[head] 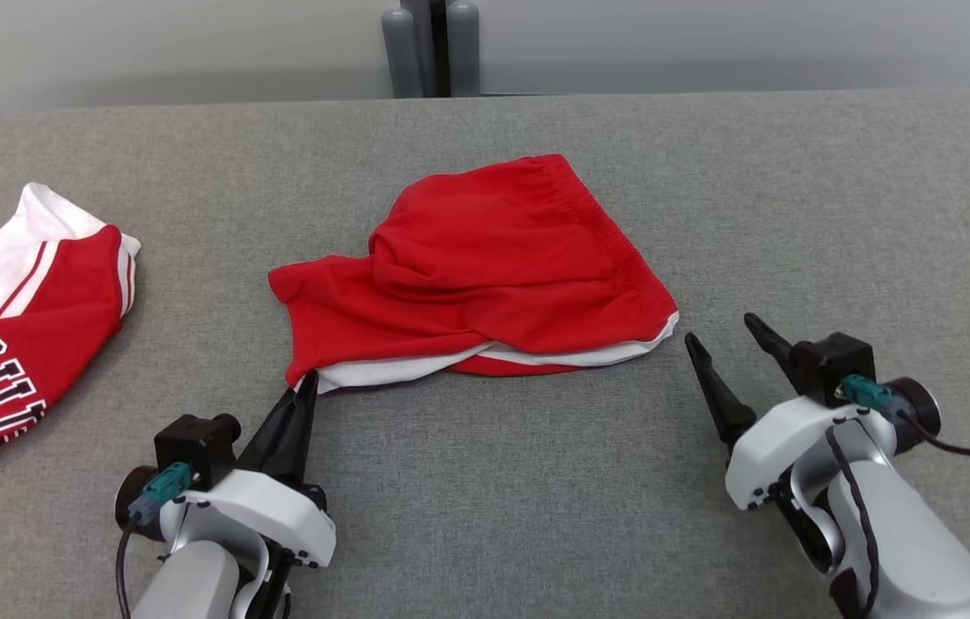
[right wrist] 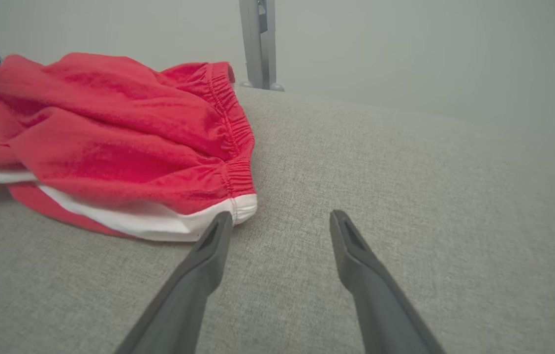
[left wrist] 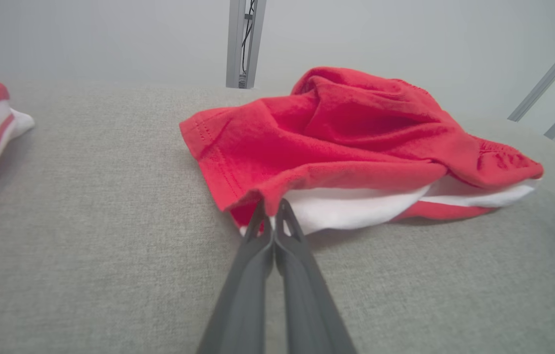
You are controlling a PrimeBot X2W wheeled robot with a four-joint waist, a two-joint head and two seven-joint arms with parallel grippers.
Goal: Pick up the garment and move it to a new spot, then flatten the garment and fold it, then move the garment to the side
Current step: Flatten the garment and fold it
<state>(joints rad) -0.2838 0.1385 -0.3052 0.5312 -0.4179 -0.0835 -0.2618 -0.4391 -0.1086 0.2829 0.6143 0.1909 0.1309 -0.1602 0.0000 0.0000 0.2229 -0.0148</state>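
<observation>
Grey woven cloth (head: 485, 516) covers the table in front of a pale wall. At its near-left side, the left gripper (head: 306, 384) has its two dark fingers pressed together, pinching the near-left corner of the red shorts (head: 494, 266), where the red hem lies over a white layer. The right gripper (head: 721, 328) has its fingers spread wide and holds nothing; its tips sit just beside the shorts' near-right corner, at the end of the waistband.

The shorts lie mid-table, beyond and between the two grippers. They are rumpled, with one part folded over itself in soft ridges and a white strip showing along the near edge.

The left wrist view shows the stitched hem draped over the closed fingertips. The right wrist view shows the gathered elastic of the waistband and its white end. The head view shows a red-and-white jersey (head: 12, 335) with outlined lettering, well apart at the far left, and a grey post (head: 432, 47) behind the table.
</observation>
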